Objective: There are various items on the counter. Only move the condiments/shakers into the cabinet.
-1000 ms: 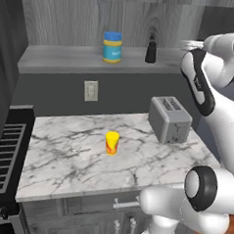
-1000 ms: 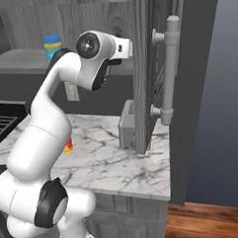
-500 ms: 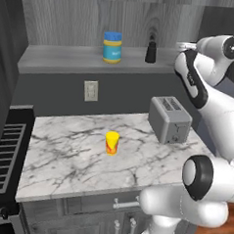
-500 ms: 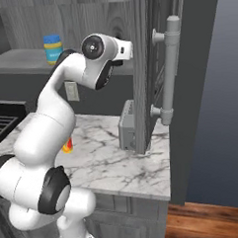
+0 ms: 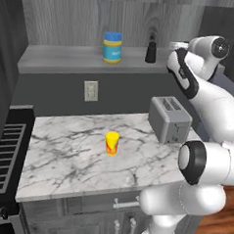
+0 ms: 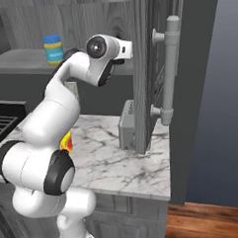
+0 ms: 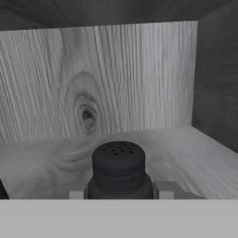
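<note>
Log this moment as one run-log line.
hand: empty, nearing black shaker on cabinet shelf | blue-lidded jar: on shelf | yellow and orange cup: on counter

You are seeing the white arm rising from its base, folding at the elbow and reaching high and forward, the wrist lying level, while the tool (image 7: 119, 193) is moving its two grey fingertips (image 7: 163, 189) toward a black shaker (image 7: 119, 171).

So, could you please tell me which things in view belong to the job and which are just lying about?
Job:
- blue-lidded jar, on the cabinet shelf
- black shaker, on the shelf

Lying about:
- yellow and orange cup, on the counter
- silver toaster
</note>
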{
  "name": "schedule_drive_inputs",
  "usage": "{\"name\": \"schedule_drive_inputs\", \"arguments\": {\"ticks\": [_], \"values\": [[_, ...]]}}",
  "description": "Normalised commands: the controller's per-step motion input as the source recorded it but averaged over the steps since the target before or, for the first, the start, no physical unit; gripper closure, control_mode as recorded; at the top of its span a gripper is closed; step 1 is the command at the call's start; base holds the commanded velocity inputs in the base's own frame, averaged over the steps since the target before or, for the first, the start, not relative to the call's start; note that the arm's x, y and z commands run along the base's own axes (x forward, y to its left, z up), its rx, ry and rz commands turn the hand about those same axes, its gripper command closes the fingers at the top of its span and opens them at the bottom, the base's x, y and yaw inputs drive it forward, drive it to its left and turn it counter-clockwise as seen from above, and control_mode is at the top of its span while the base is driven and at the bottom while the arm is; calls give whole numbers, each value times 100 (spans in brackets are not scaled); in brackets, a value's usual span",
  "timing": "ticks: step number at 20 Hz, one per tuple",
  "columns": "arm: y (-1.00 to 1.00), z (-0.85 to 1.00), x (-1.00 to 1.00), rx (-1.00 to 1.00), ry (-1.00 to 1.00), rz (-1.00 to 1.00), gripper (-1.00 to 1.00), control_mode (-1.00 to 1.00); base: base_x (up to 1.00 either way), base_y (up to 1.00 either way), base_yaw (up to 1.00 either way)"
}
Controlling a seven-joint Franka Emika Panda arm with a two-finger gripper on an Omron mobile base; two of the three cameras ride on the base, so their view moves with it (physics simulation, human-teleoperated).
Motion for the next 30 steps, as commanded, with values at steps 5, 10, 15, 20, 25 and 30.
{"name": "schedule_drive_inputs", "arguments": {"ticks": [5, 10, 15, 20, 25, 30], "values": [[0, -9, 43, 0, 0, 0, 100, -100, 0, 0, 0], [0, -25, 34, 0, 0, 0, 100, -100, 0, 0, 0], [0, -33, 22, 0, 0, 0, 100, -100, 0, 0, 0], [0, -10, 24, 0, 0, 0, 100, -100, 0, 0, 0], [0, -11, 39, 0, 0, 0, 100, -100, 0, 0, 0], [0, -5, 15, 0, 0, 0, -100, -100, 0, 0, 0]]}}
